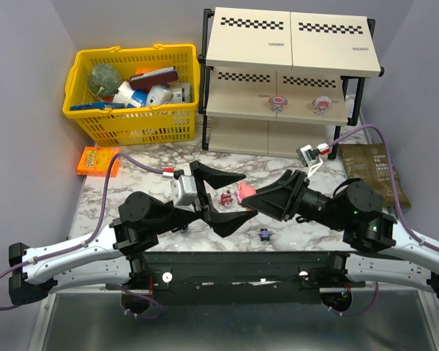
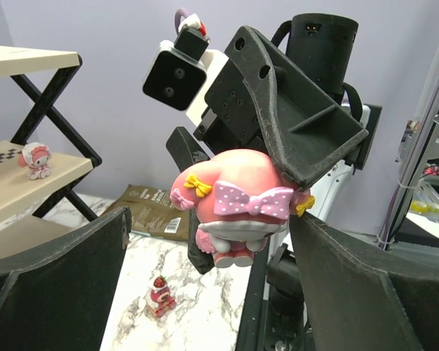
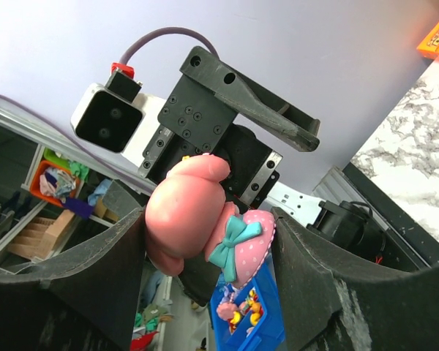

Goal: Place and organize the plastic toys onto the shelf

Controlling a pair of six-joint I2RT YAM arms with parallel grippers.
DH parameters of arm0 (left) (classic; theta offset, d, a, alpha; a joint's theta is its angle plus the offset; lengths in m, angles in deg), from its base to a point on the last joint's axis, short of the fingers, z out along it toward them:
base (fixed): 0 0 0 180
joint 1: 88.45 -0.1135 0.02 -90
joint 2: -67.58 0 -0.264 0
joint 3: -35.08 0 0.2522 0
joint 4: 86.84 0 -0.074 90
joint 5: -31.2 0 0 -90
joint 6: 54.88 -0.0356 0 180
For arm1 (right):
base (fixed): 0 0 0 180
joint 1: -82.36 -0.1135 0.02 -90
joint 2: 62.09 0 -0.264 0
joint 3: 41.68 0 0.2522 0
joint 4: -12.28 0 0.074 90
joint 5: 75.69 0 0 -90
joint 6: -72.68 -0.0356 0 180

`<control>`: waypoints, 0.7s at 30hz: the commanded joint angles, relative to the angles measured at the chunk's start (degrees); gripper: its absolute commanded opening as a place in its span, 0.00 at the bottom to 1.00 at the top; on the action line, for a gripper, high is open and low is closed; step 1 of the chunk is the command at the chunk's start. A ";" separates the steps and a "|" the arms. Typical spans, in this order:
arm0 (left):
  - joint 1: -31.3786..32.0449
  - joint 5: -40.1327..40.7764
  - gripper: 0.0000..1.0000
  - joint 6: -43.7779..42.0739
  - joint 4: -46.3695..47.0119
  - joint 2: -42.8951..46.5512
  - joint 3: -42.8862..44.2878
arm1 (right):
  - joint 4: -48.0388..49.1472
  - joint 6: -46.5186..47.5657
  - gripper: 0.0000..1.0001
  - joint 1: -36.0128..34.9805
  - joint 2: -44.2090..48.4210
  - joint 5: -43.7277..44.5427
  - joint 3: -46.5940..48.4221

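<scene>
My right gripper (image 1: 250,196) is shut on a pink-and-white toy (image 1: 245,192) with dotted bows and holds it above the table; the right wrist view shows the toy (image 3: 194,216) pinched between both fingers. My left gripper (image 1: 238,199) is open wide, and its jaws stand on either side of that toy (image 2: 238,201) without closing on it. A small red-pink toy (image 2: 159,296) with a strawberry top stands on the marble below. A dark purple toy (image 1: 263,235) lies near the front edge. The shelf (image 1: 293,44) holds two pink-and-white toys (image 1: 278,102) (image 1: 323,104) on its middle board.
A yellow basket (image 1: 132,110) full of larger items stands at the back left, next to the shelf. An orange packet (image 1: 99,159) lies at the left edge. A brown packet (image 1: 369,168) lies right of the shelf's foot.
</scene>
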 commanded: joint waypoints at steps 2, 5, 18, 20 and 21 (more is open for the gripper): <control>0.38 -1.00 0.99 -1.74 3.85 -0.21 -0.17 | 0.35 -0.25 0.57 0.00 0.20 0.58 0.60; 0.47 -2.58 0.99 -2.27 3.59 -0.73 0.18 | 0.35 -0.25 0.57 -0.09 0.20 0.58 0.69; 0.74 -2.94 0.93 -3.85 2.97 -2.49 1.94 | 0.26 -0.69 0.57 0.00 0.47 0.41 0.16; 0.82 -2.94 0.89 -3.76 3.06 -2.41 2.03 | 0.17 -0.69 0.57 0.00 0.38 0.41 -0.01; 0.91 -2.85 0.89 -3.68 3.15 -2.41 1.94 | 0.17 -0.69 0.57 -0.09 0.38 0.50 -0.01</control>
